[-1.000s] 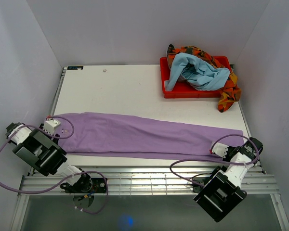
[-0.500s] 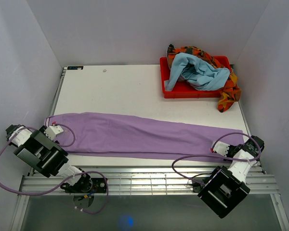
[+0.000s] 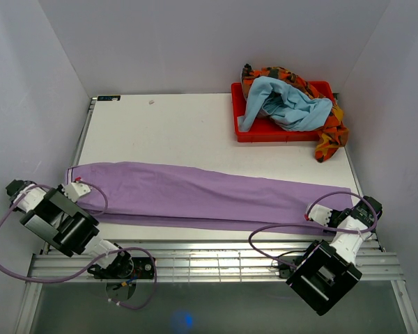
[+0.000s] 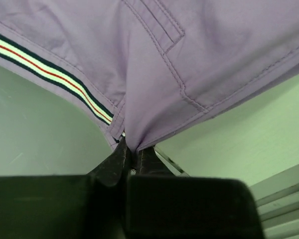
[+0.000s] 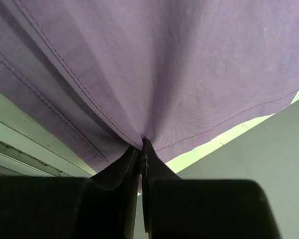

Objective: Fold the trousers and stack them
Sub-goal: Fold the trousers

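Note:
The lilac trousers (image 3: 209,195) lie folded lengthwise in a long strip across the near half of the white table (image 3: 167,132), waistband at the left, leg ends at the right. In the left wrist view my left gripper (image 4: 131,150) is shut on the near corner of the waistband, where a pale stripe with a red line (image 4: 50,69) runs along the trousers (image 4: 199,45). From above, the left gripper (image 3: 78,189) sits at the strip's left end. My right gripper (image 5: 141,147) is shut on the hem end of the trousers (image 5: 154,64), at the strip's right end (image 3: 319,216).
A red tray (image 3: 242,129) at the back right holds a light blue garment (image 3: 285,104) and an orange patterned cloth (image 3: 332,136) that hangs over its right side. Metal rails (image 3: 216,261) run along the near table edge. White walls enclose the table.
The left gripper moved left to the waistband corner and closed on it. The right arm shifted slightly right at first, then stayed put, still gripping the hem.

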`<state>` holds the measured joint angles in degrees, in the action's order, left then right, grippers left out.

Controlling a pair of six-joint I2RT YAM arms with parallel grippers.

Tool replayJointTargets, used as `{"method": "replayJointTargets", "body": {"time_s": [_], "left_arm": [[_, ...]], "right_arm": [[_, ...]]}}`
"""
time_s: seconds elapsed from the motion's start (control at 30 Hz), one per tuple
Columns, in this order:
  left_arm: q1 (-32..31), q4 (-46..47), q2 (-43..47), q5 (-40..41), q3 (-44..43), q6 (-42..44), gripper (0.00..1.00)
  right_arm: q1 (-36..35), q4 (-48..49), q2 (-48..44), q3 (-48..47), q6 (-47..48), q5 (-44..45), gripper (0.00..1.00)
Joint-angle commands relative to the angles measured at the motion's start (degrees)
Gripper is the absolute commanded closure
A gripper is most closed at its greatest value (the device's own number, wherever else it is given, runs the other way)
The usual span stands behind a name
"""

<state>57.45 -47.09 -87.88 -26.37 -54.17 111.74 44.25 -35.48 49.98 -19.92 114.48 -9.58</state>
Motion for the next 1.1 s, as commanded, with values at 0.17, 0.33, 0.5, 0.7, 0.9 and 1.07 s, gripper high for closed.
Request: {"method": "replayJointTargets", "body": {"time_s": [0.17, 0.33, 0.5, 0.7, 0.9, 1.07], "left_arm": [[3.10, 14.73, 8.24, -13.76, 0.38, 4.36, 1.00], [7.67, 27.12, 13.33, -21.43, 7.40, 7.16, 1.00], [9.08, 35.92, 13.96, -19.52, 21.18, 15.50, 1.00], [9.17, 31.12, 9.75, -11.26, 24.47, 18.95, 0.87], [11.97, 7.42, 6.84, -12.39, 10.51, 18.51, 0.22], [15.14, -8.60, 6.58, -14.94, -2.48, 18.87, 0.02]], "right_arm": [[0.40, -1.25, 1.79, -1.26, 17.71, 1.76, 0.92], [0.57, -1.34, 1.70, -1.17, 17.80, 1.94, 0.92], [0.66, -1.52, 0.56, -0.21, 19.29, 2.03, 0.92], [0.66, -2.31, -0.31, -0.03, 20.35, 1.94, 0.92], [0.66, -4.15, -2.25, -0.99, 20.53, 0.54, 0.56], [0.92, -10.19, -1.81, -6.78, 18.51, -2.72, 0.19]]}}
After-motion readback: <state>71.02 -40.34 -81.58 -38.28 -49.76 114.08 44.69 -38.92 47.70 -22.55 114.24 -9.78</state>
